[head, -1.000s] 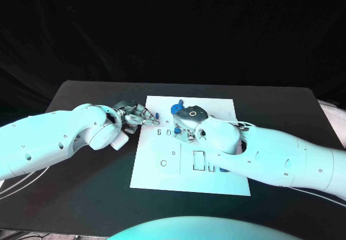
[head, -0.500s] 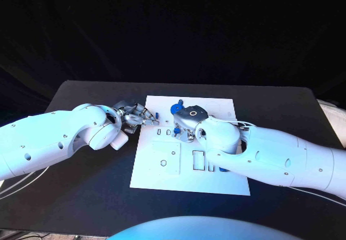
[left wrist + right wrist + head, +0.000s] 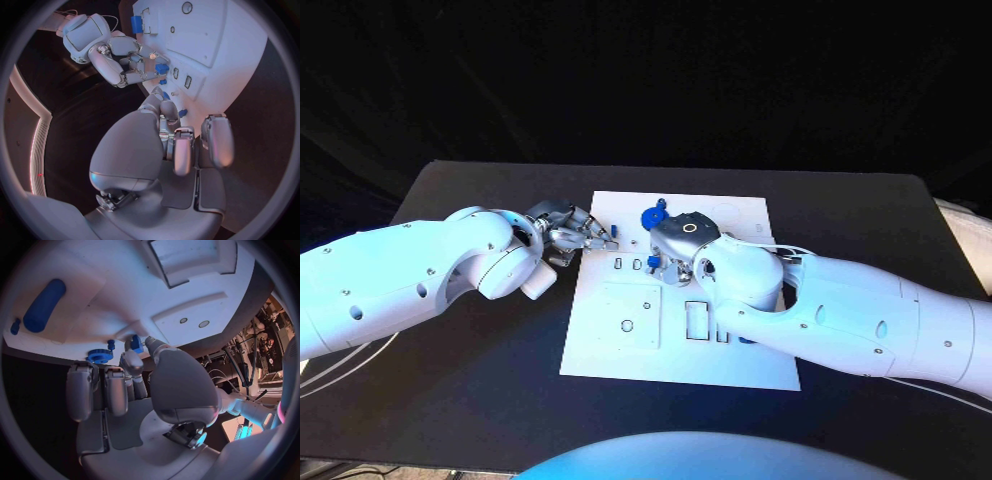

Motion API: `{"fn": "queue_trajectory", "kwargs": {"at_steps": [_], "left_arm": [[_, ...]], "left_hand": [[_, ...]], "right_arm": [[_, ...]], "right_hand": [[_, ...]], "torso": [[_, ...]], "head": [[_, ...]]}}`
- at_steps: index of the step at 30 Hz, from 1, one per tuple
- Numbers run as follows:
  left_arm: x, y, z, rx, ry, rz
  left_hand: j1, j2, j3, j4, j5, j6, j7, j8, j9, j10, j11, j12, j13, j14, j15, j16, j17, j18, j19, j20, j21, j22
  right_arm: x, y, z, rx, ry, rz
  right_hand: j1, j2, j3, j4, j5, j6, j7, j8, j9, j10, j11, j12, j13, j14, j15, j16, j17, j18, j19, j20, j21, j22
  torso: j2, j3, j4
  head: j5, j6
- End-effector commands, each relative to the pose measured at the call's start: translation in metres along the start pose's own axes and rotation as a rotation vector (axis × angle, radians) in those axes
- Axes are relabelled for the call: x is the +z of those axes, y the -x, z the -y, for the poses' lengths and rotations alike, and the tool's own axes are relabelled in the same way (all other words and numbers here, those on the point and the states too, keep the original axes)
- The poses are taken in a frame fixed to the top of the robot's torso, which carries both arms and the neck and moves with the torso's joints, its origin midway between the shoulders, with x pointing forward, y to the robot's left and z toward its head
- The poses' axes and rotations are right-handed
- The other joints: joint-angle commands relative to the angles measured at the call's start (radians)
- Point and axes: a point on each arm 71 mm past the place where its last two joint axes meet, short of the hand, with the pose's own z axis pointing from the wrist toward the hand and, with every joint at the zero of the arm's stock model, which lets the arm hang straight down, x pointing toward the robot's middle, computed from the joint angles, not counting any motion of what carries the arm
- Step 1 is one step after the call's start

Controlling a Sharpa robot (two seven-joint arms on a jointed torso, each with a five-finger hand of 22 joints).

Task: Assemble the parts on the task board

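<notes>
- We see the task board (image 3: 678,330) in the middle of the black table (image 3: 459,400), long side running near to far.
- Left hand (image 3: 571,232) sits at the board's far left edge. Its fingers (image 3: 214,140) are curled in, and its fingertips are close on a small blue part (image 3: 182,113) right at the board edge; we can't tell if it's actually pinched.
- Right hand (image 3: 678,240) is over the far half of the board, fingers curled down. Its fingertips are close on a small blue block (image 3: 134,342); we can't tell if it's actually pinched.
- A blue gear (image 3: 652,217) lies on the board just far-left of the right hand, with a small blue peg (image 3: 110,344) beside it.
- A long blue bar (image 3: 44,305) lies flat on the board, well apart from the gear, with a tiny blue piece (image 3: 15,326) past one end.
- Another blue part (image 3: 136,23) stands at the board's near slots, next to the right arm (image 3: 862,320).
</notes>
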Motion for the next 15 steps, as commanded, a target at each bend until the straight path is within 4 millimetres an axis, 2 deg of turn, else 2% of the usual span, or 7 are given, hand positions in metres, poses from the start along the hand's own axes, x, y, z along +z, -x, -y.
{"fn": "queue_trajectory", "kwargs": {"at_steps": [1,9,15], "left_arm": [[0.0001,-0.001,0.0011,0.001,-0.004,-0.007],[0.0004,-0.0004,0.0006,0.0,-0.001,-0.005],[0.0005,-0.0005,0.0005,0.001,0.0,-0.006]], "left_hand": [[0.007,0.001,0.001,-0.003,0.002,0.007,0.003,-0.001,-0.001,-0.005,-0.003,-0.001,0.001,0.105,-0.006,0.003,0.263,-0.007,0.01,-0.006,-0.003,0.02],[0.008,0.002,0.002,-0.004,0.002,0.007,0.003,-0.001,-0.002,-0.005,-0.003,-0.001,0.001,0.105,-0.006,0.003,0.263,-0.007,0.01,-0.006,-0.003,0.02],[0.008,0.002,0.002,-0.004,0.002,0.007,0.003,-0.001,-0.002,-0.005,-0.003,-0.001,0.001,0.105,-0.006,0.003,0.263,-0.007,0.01,-0.006,-0.004,0.019]], "right_arm": [[-0.002,0.0004,0.0002,-0.002,-0.008,0.01],[-0.0052,0.0002,0.0,0.008,-0.003,0.012],[-0.0064,-0.0009,0.0021,0.006,-0.009,0.006]], "right_hand": [[-0.007,-0.005,-0.002,0.009,0.001,0.006,-0.002,0.001,0.002,0.009,-0.001,0.003,0.001,0.089,0.0,-0.005,0.199,-0.003,0.003,0.005,-0.004,0.0],[-0.009,-0.023,-0.007,0.02,-0.017,0.006,-0.004,0.001,0.002,0.01,-0.002,0.003,0.002,0.089,-0.001,-0.006,0.198,-0.003,0.003,0.003,-0.005,0.0],[-0.009,-0.025,-0.008,0.021,-0.019,0.006,-0.004,0.001,0.002,0.01,-0.002,0.003,0.002,0.089,-0.001,-0.007,0.198,-0.003,0.003,0.003,-0.005,-0.001]], "torso": [[0.0,0.0003,-0.0007],[0.0,0.0002,-0.0001],[0.0,0.0005,0.0004]], "head": [[0.0,-0.001],[-0.001,-0.002],[-0.001,-0.002]]}}
